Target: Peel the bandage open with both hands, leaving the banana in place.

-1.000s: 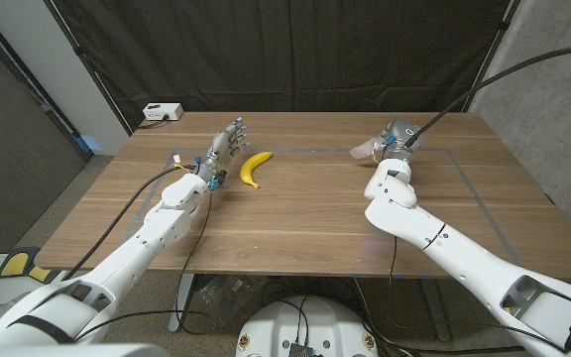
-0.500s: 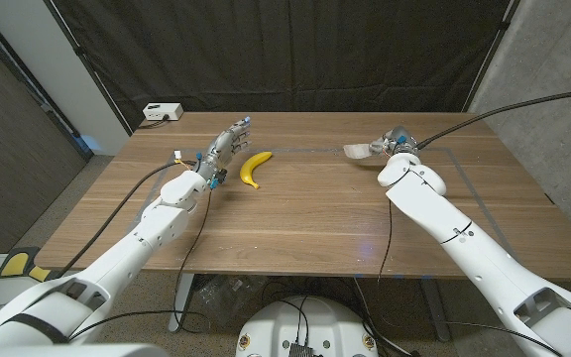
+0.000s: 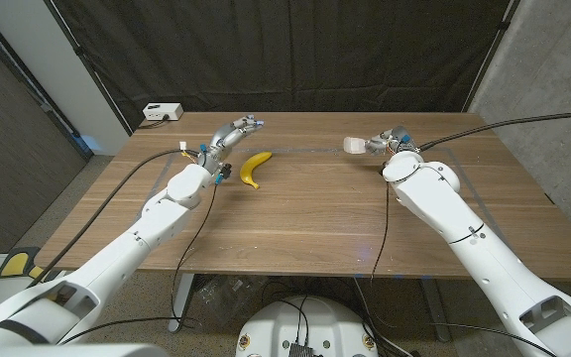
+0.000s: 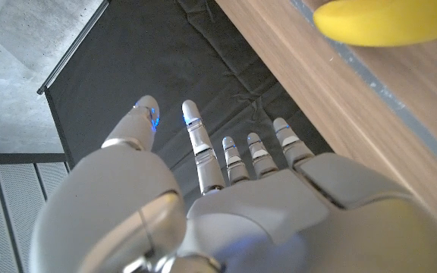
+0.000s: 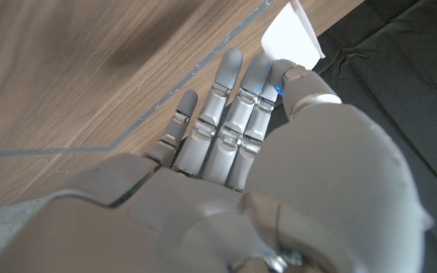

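In the head view, the left hand is reaching over the far left part of the table, fingers apart and grasping nothing. The banana is lying on the table just right of and nearer than that hand, apart from it. On the far right side, the right hand is pinching the bandage, a small white piece sticking out to the left of its fingers, well apart from the banana. A white box is sitting at the table's far left corner.

In the left wrist view, the left hand is showing its palm, fingers stretched and spread, thumb off to one side, with nothing between them. The banana is lying on the table's wood close to the hand, not touching it, and the fingertips are pointing past the table edge toward the dark curtain.

In the right wrist view, the right hand is keeping its fingers close together and nearly straight, the thumb pressing the white bandage against the fingertips. The bandage is jutting beyond the fingertips, over the table's edge.
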`<state>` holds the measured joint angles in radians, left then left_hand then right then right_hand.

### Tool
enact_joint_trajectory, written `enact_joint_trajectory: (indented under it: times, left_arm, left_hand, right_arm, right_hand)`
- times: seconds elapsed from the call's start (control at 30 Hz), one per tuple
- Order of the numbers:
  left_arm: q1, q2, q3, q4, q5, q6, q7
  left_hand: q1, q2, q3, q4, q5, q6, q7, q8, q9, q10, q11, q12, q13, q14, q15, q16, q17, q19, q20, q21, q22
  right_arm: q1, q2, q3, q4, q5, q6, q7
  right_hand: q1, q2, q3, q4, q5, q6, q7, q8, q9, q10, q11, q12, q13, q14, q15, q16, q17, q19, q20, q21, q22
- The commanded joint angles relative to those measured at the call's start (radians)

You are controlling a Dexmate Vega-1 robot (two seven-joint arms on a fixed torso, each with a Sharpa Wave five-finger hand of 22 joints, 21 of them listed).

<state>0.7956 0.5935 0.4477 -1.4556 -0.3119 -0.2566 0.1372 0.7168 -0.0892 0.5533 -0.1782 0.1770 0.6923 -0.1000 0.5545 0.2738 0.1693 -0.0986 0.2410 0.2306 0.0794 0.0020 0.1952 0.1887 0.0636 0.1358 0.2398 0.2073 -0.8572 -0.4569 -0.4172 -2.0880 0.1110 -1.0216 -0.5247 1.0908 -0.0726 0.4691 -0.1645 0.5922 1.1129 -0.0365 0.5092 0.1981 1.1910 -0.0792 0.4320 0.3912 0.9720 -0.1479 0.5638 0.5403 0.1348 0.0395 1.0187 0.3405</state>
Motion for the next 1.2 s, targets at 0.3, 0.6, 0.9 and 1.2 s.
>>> enact_joint_trajectory:
  times: [0.3,0.6,0.9,1.2]
  left_arm:
    - [0.044,-0.015,0.002,-0.182,0.195,0.096,0.210]
    - [0.040,-0.036,0.009,-0.198,0.223,0.122,0.243]
    - [0.043,-0.040,0.024,-0.240,0.257,0.171,0.257]
    - [0.029,-0.004,0.043,-0.259,0.267,0.170,0.186]
  left_hand:
    - [0.045,-0.039,-0.044,0.020,0.016,0.024,0.056,0.032,0.005,-0.043,0.007,-0.023,0.006,-0.073,0.027,-0.010,0.010,-0.075,0.004,-0.023,0.003]
    - [0.045,-0.039,-0.052,0.027,0.018,0.012,0.058,0.024,-0.002,-0.057,0.011,-0.027,0.006,-0.090,0.034,-0.009,0.013,-0.090,0.005,-0.025,0.005]
    - [0.051,-0.045,-0.061,0.029,0.019,0.020,0.064,0.023,-0.011,-0.058,0.017,-0.026,0.005,-0.096,0.042,-0.005,0.014,-0.096,0.011,-0.022,0.005]
    - [0.070,-0.060,-0.104,0.037,0.027,-0.208,0.037,-0.069,-0.030,-0.123,0.043,-0.037,0.007,-0.150,0.069,-0.006,0.017,-0.134,0.025,-0.021,0.005]
  right_arm:
    - [-0.008,-0.011,-0.008,-0.029,0.154,0.104,-0.072]
    - [-0.038,-0.052,-0.013,-0.055,0.192,0.214,-0.066]
    - [-0.047,-0.076,-0.033,-0.081,0.202,0.251,-0.083]
    - [-0.046,-0.099,-0.058,-0.102,0.204,0.278,-0.081]
  right_hand:
    - [-0.003,-0.015,0.016,0.000,0.039,0.052,0.059,0.147,0.195,0.015,0.003,-0.001,0.016,-0.003,-0.052,0.016,0.017,0.001,0.005,0.038,0.027]
    - [-0.008,-0.022,0.025,0.001,0.067,0.054,0.061,0.151,0.197,0.020,0.004,-0.002,0.029,-0.005,-0.050,0.026,0.029,0.000,0.005,0.068,0.042]
    - [-0.009,-0.028,0.032,-0.001,0.087,0.054,0.061,0.154,0.196,0.021,0.005,-0.003,0.040,-0.005,-0.052,0.038,0.042,-0.001,0.005,0.091,0.050]
    - [-0.005,-0.025,0.036,0.000,0.100,0.046,0.061,0.153,0.196,0.010,0.001,-0.010,0.051,-0.014,-0.052,0.052,0.062,-0.007,0.006,0.113,0.058]
